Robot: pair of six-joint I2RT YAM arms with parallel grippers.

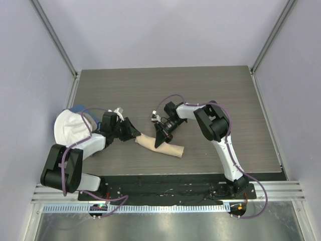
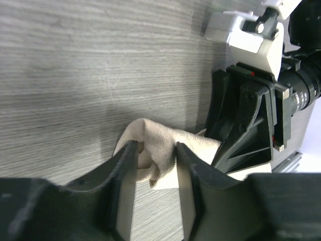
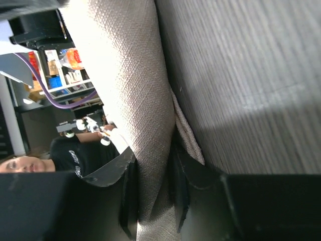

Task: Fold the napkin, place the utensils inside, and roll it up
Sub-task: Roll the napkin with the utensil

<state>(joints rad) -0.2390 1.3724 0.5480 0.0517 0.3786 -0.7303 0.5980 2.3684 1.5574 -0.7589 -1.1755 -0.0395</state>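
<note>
From above, the napkin [image 1: 160, 144] lies as a tan roll near the near edge of the tabletop [image 1: 200, 90], about midway between the left and right edges and slanting slightly. The left claw [image 1: 131, 131] sits at its left end and the right claw [image 1: 161, 134] on its middle. A white bundle [image 1: 69, 126] and a blue cloth [image 1: 77, 108] sit by the left edge, well apart from the roll. No utensils show anywhere; they are probably wrapped inside, though that cannot be seen.

In the left wrist view, the left claw [image 2: 156, 146] straddles the puckered end of the napkin [image 2: 150, 131], with cloth filling the gap between its fingers, so it is closing on that end.

In the right wrist view, the right claw [image 3: 150, 188] has its fingers pressed onto the napkin [image 3: 130, 75], gripping the roll where it rests on the tabletop [image 3: 241, 75]. A loose flap of cloth peeks out beside the roll.

The step in hand looks like the last one, rolling up. The next move calls for both claws to turn the roll together and tuck that flap under, keeping the hold even so the roll does not loosen.
</note>
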